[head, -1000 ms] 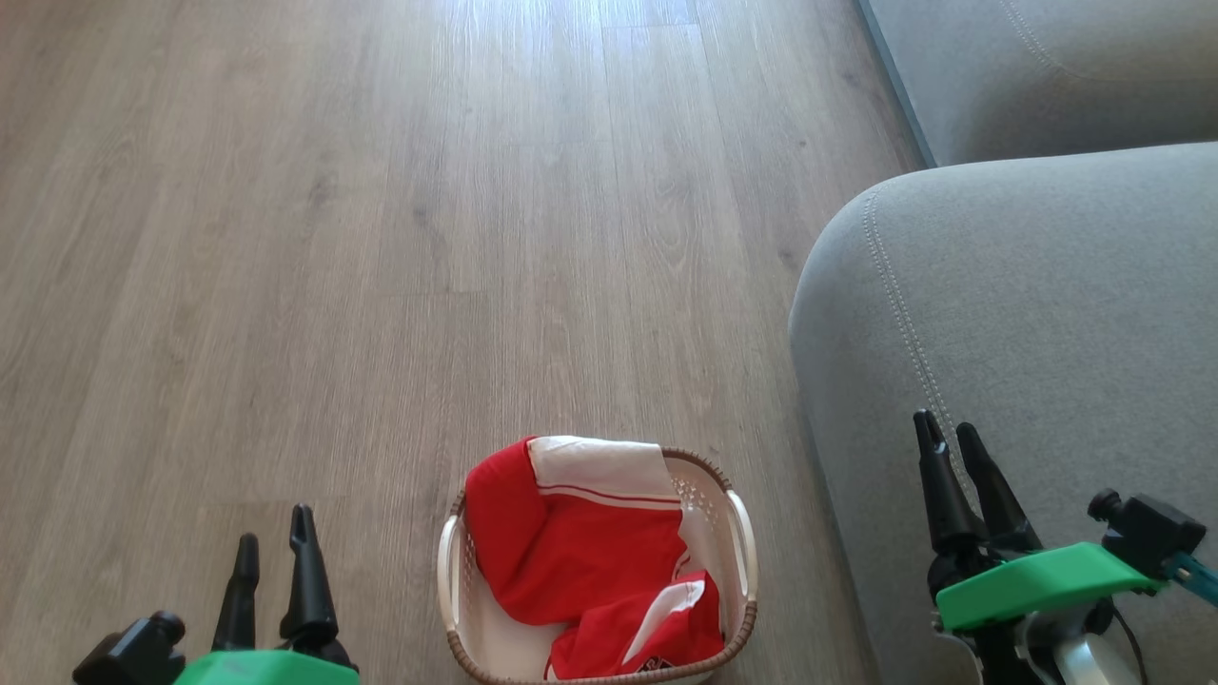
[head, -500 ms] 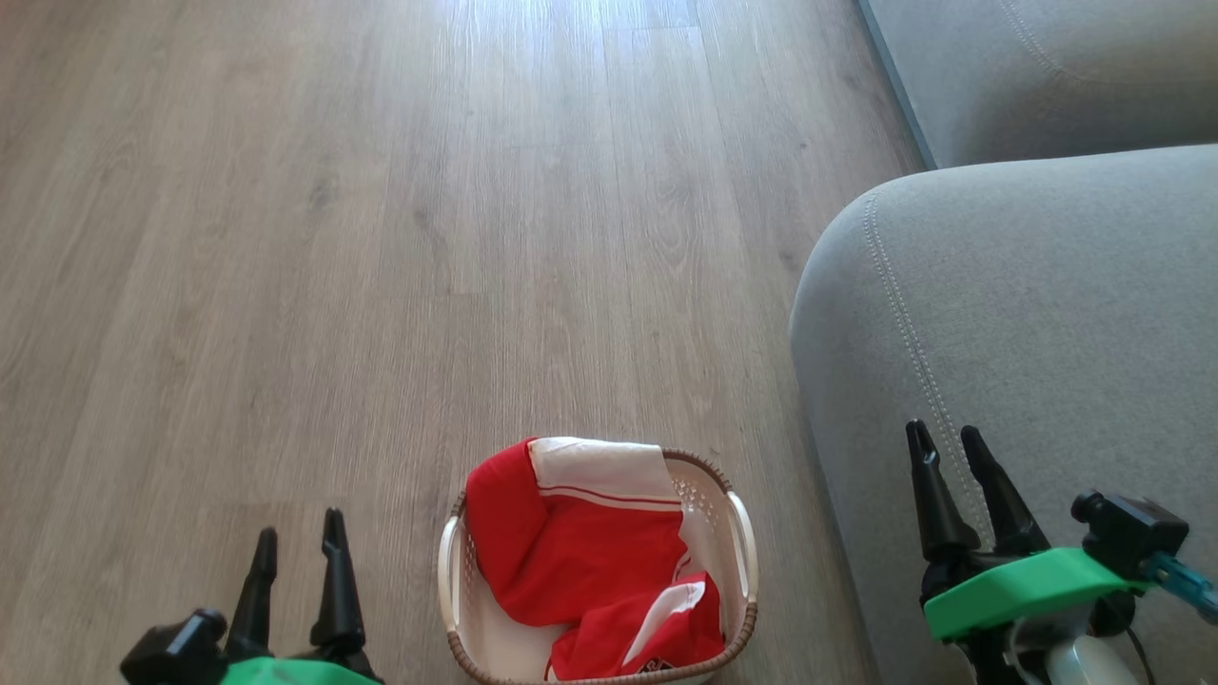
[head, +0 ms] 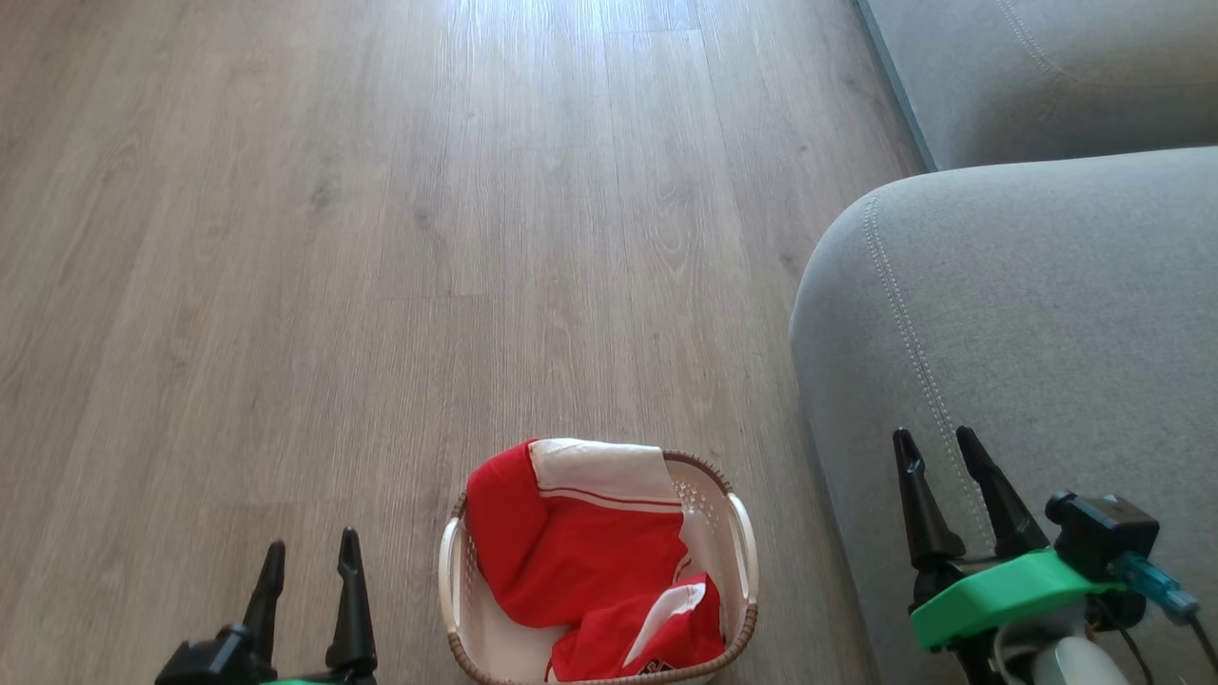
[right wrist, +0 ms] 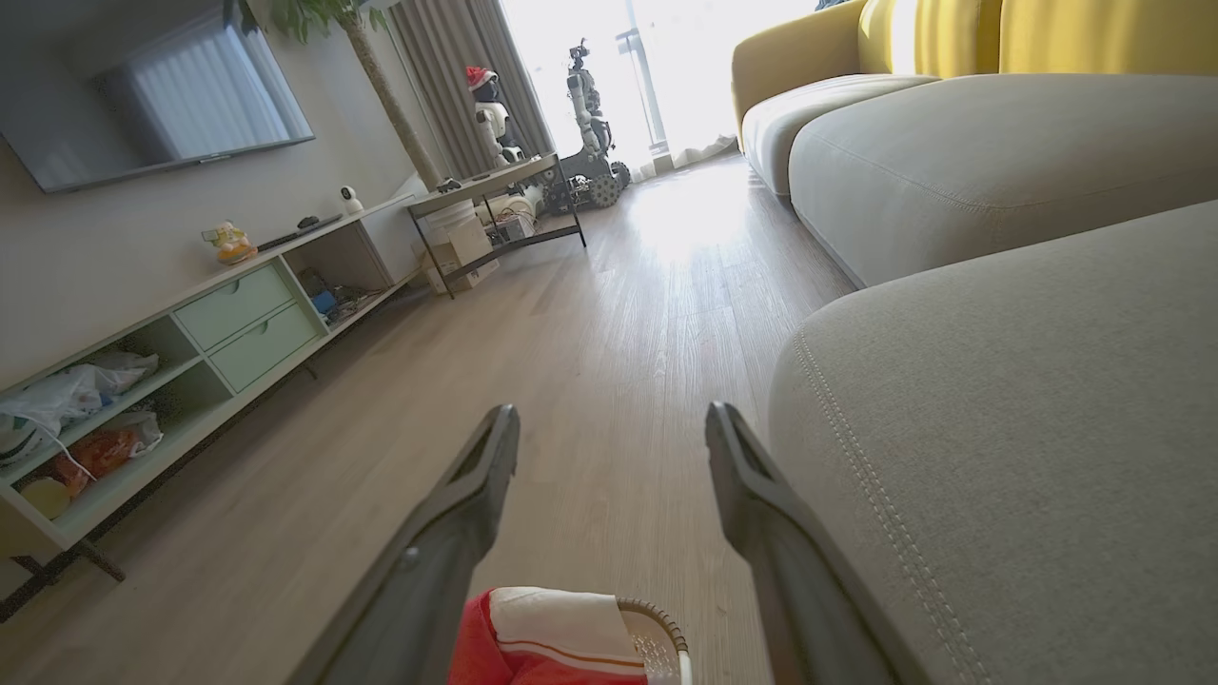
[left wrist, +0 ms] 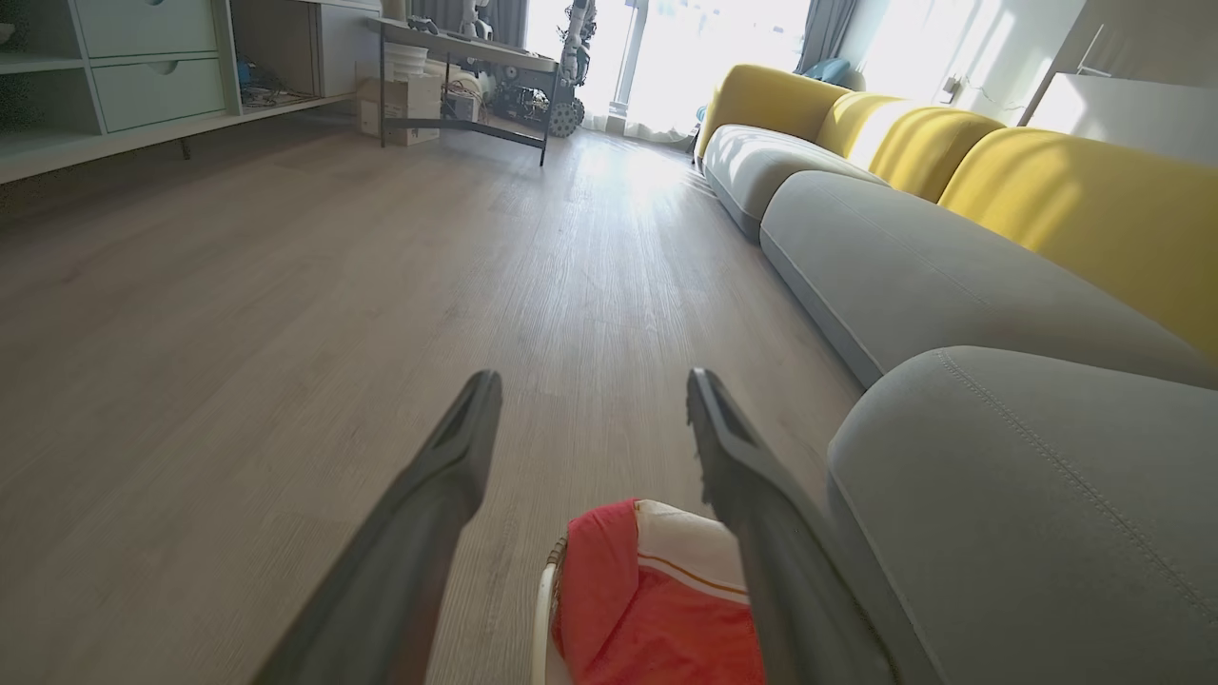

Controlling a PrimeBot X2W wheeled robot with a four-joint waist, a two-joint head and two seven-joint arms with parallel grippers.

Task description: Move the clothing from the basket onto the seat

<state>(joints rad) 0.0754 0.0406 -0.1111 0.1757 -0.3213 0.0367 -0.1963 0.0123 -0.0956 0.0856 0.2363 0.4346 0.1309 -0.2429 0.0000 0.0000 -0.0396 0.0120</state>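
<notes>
Basket (head: 741, 544): off-white perforated plastic with a brown woven-look rim and white side handles. It stands upright on the wood-plank floor (head: 381, 238), near the seat's rounded edge with a strip of floor between them.
Clothing (head: 571, 557): both red garments lie crumpled inside the basket. The upper one has a white panel with thin red stripe trim draped at the far rim. The lower one shows a white panel at the near end.
Emblem (head: 657, 666): small print on the lower garment, cut off by the picture's edge and too small to read.
Seat (head: 1028, 314): large grey fabric cushion to the right of the basket, with a light double-stitched seam along its rounded edge.
Left gripper (head: 312, 538): over the floor, left of the basket. Fingers are parted with nothing between them.
Right gripper (head: 931, 433): over the seat's edge. Fingers are spread and hold nothing.
Backrests (left wrist: 1075, 209): yellow, behind the grey cushions.
</notes>
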